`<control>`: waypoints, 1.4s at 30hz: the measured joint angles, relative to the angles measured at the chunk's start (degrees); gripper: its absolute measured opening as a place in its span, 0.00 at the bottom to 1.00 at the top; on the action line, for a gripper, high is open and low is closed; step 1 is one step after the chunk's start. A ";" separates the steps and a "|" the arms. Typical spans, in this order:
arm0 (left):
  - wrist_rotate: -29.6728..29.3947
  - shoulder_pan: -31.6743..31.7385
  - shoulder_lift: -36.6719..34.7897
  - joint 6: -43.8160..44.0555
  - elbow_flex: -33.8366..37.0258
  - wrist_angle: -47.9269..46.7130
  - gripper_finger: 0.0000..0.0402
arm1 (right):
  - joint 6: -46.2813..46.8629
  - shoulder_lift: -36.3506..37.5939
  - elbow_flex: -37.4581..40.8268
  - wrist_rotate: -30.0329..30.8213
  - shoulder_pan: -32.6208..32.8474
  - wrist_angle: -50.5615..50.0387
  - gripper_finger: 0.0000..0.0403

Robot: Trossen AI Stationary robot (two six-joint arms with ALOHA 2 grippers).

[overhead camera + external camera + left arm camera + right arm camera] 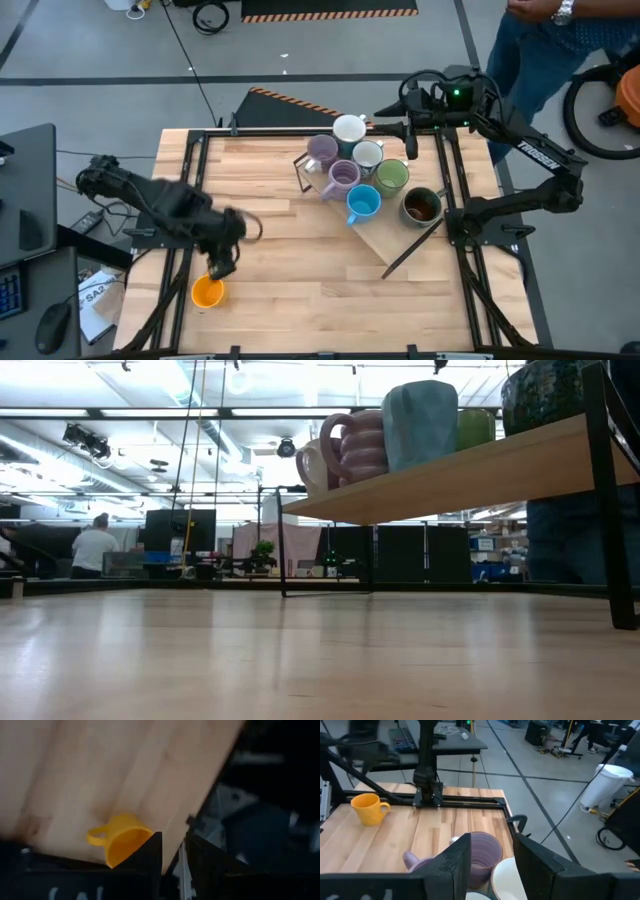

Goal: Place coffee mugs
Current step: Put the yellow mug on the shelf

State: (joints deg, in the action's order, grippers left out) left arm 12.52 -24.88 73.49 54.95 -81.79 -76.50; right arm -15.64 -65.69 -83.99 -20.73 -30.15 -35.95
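An orange mug [207, 292] stands upright on the table near its near left corner; it also shows in the left wrist view [120, 842] and the right wrist view [368, 808]. My left gripper [218, 263] hovers just beyond it, slightly open and empty [173, 857]. Two white mugs [349, 129], two lavender mugs [343, 176], a green mug [391, 176], a blue mug [363, 202] and a dark brown mug [421, 206] stand clustered on a raised wooden shelf [385, 245] at the far right. My right gripper [385, 118] is open and empty above the far white mug [492, 857].
The shelf stands on thin black legs [612, 510] above the table, with the mugs on top [420, 422]. Black frame rails [190, 180] run along the table's left and right sides. A person [540, 40] stands beyond the far right corner. A desk [25, 200] is at the left.
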 joint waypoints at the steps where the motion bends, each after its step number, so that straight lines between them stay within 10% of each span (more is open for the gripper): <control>1: 0.53 -1.81 0.05 -0.89 1.20 1.60 0.23 | 0.00 0.00 -0.02 0.00 -0.33 -0.22 0.38; 17: -0.09 -25.21 0.37 -6.07 16.09 13.40 0.30 | 5.42 0.52 0.00 -1.49 0.35 -1.50 0.38; 26: -2.46 -28.15 2.62 -13.51 21.66 16.67 0.48 | 9.58 0.44 -0.02 -1.39 1.60 -1.92 0.38; 42: -6.29 -30.44 15.88 -17.51 21.91 23.88 0.47 | 10.14 0.44 -0.02 0.59 4.20 -2.29 0.36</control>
State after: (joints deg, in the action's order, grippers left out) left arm 6.23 -55.32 89.37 37.44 -59.88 -52.62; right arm -5.50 -65.25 -84.01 -20.14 -25.96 -38.24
